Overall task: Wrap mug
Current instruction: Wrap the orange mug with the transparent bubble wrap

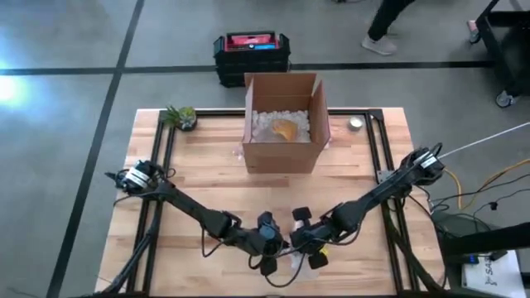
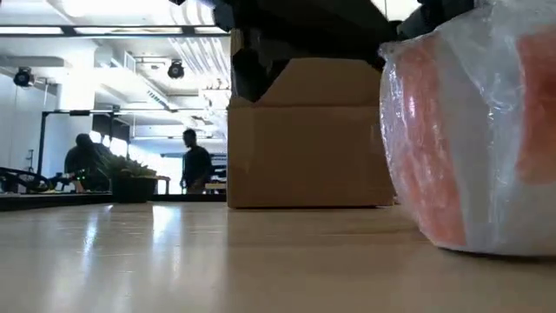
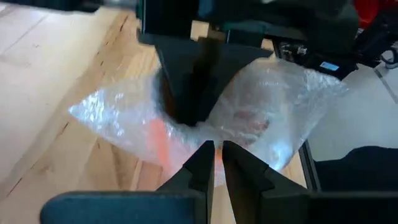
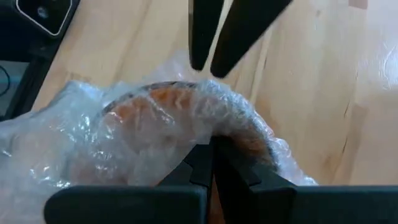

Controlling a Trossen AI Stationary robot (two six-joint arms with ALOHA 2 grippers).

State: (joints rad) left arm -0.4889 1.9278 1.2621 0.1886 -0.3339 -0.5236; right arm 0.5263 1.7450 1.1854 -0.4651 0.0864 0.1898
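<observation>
Both hands [image 1: 290,244] pinch bubble wrap [image 3: 124,118] over mug [image 4: 168,102] (orange).

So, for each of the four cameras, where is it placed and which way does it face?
High view: overhead, looking down; both arms, cardboard box.
Low view: table height, facing the box; bubble-wrapped mug close.
Left wrist view: on the left arm; left end effector shut on the wrap.
Right wrist view: on the right arm; right end effector shut on the wrap.
All views share the mug.

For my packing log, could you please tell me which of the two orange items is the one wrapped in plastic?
The mug at the table's near edge, between both grippers, is covered in bubble wrap; the other orange item lies bare in the cardboard box.
</observation>
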